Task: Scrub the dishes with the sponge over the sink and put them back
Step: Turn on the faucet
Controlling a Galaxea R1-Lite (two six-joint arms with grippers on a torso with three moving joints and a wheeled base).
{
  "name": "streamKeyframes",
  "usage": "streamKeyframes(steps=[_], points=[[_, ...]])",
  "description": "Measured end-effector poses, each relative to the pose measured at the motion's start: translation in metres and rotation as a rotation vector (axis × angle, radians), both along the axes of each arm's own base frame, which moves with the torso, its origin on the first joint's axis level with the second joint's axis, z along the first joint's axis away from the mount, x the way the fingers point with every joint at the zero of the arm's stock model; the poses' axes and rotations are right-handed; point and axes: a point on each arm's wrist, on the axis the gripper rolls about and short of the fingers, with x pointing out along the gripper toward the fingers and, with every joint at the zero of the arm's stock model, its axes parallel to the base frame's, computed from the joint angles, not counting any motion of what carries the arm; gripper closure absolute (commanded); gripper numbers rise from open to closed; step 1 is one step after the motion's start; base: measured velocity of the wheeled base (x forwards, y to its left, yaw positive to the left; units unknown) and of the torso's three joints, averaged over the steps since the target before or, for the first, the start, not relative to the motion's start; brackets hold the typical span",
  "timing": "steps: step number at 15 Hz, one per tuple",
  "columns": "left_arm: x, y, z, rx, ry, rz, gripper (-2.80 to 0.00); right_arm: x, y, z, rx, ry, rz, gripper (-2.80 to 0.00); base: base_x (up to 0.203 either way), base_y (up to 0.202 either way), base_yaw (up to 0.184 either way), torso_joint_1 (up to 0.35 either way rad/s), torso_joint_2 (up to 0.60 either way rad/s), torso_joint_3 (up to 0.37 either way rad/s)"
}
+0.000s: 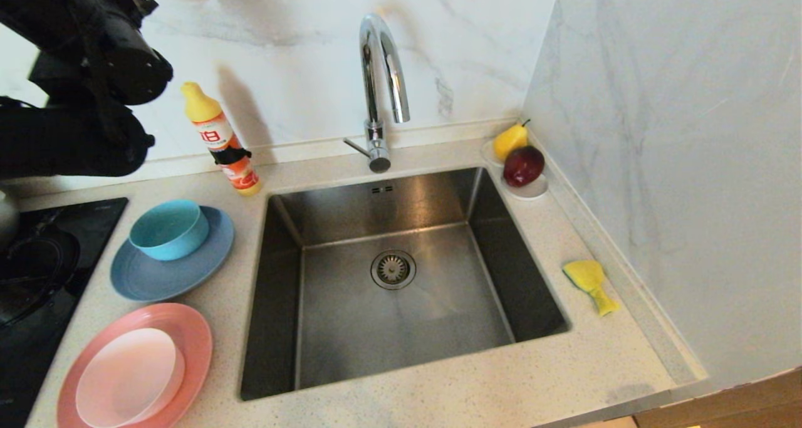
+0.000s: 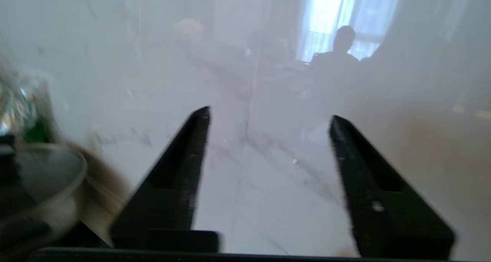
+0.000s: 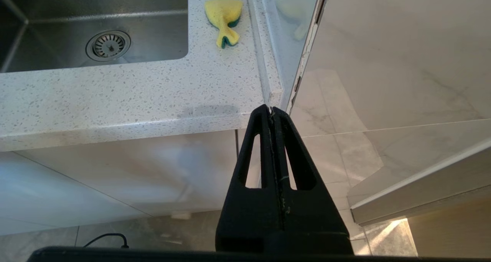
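Note:
The dishes sit on the counter left of the sink (image 1: 438, 328). A teal bowl (image 1: 169, 229) rests on a grey-blue plate (image 1: 156, 277), and a pale pink bowl (image 1: 128, 378) on a salmon-pink plate (image 1: 188, 328). The yellow sponge (image 1: 589, 281) lies on the counter right of the basin, also seen in the right wrist view (image 3: 224, 18). My left arm (image 1: 88, 89) is raised high at the far left, above the hob. Its gripper (image 2: 269, 114) is open and empty, facing the marble wall. My right gripper (image 3: 270, 109) is shut on nothing, parked higher than the counter's front right corner.
A chrome gooseneck tap (image 1: 379, 83) stands behind the basin. An orange detergent bottle (image 1: 220, 141) stands behind the plates. A white saucer (image 1: 532, 190) with a pear and a red fruit sits in the back right corner. A black hob (image 1: 37, 271) is at far left; marble walls close the back and right.

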Motion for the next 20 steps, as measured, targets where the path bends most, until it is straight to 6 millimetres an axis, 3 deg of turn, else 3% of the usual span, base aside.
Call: streamKeyframes(steps=[4,8,11,14,20], points=[[-0.068,0.002,0.037,0.075,0.101,-0.094,0.0,0.0,0.0,0.0,0.0,0.0,0.0,0.0,0.0,0.0,0.0,0.0,0.0,0.0],[-0.124,-0.016,0.043,0.125,0.297,-0.362,0.0,0.0,0.0,0.0,0.0,0.0,0.0,0.0,0.0,0.0,0.0,0.0,0.0,0.0],[-0.147,-0.03,0.039,0.122,0.459,-0.597,0.0,0.0,0.0,0.0,0.0,0.0,0.0,0.0,0.0,0.0,0.0,0.0,0.0,0.0],[-0.138,-0.043,0.028,0.069,0.634,-0.814,0.0,0.0,0.0,0.0,0.0,0.0,0.0,0.0,0.0,0.0,0.0,0.0,0.0,0.0],[-0.053,-0.078,-0.002,-0.115,0.739,-1.022,0.0,0.0,0.0,0.0,0.0,0.0,0.0,0.0,0.0,0.0,0.0,0.0,0.0,0.0]])
